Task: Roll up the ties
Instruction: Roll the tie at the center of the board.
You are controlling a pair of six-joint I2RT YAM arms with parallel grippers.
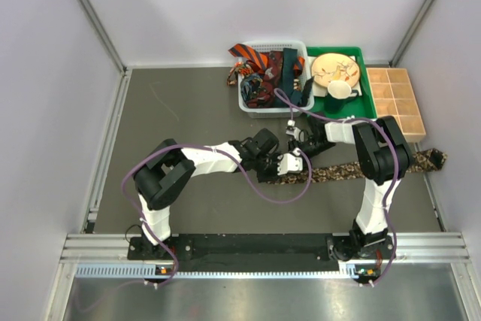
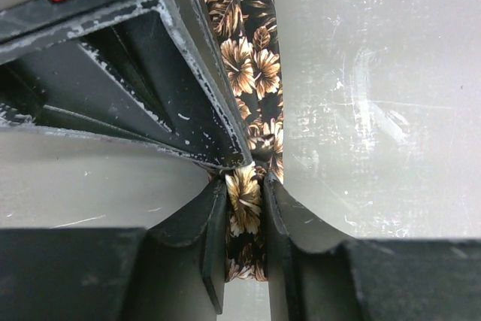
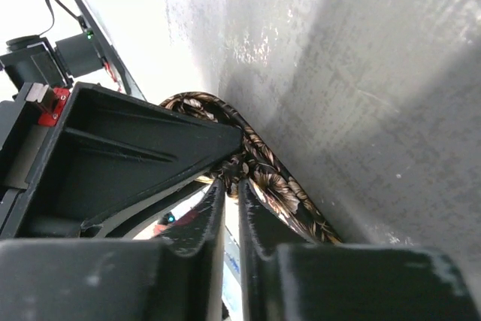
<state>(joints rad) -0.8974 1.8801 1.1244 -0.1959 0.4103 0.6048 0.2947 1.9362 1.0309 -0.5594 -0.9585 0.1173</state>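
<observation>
A brown-black leaf-patterned tie (image 1: 346, 171) lies across the grey table, its far end near the right wall. My left gripper (image 1: 289, 162) is shut on the tie's left end; in the left wrist view the fabric (image 2: 244, 58) is pinched between the fingers at the gripper (image 2: 244, 193). My right gripper (image 1: 302, 145) meets it from the other side. In the right wrist view its jaws (image 3: 231, 186) are nearly closed with a fold of the tie (image 3: 278, 182) bunched at their tips. More ties (image 1: 263, 73), orange-black striped, dark red and dark teal, are heaped in the basket.
The white mesh basket (image 1: 274, 113) stands at the back centre. Right of it is a green tray (image 1: 359, 103) holding a round plate (image 1: 334, 67) and a white cup (image 1: 340, 89). A wooden compartment box (image 1: 396, 103) sits by the right wall. Purple cables loop over both arms.
</observation>
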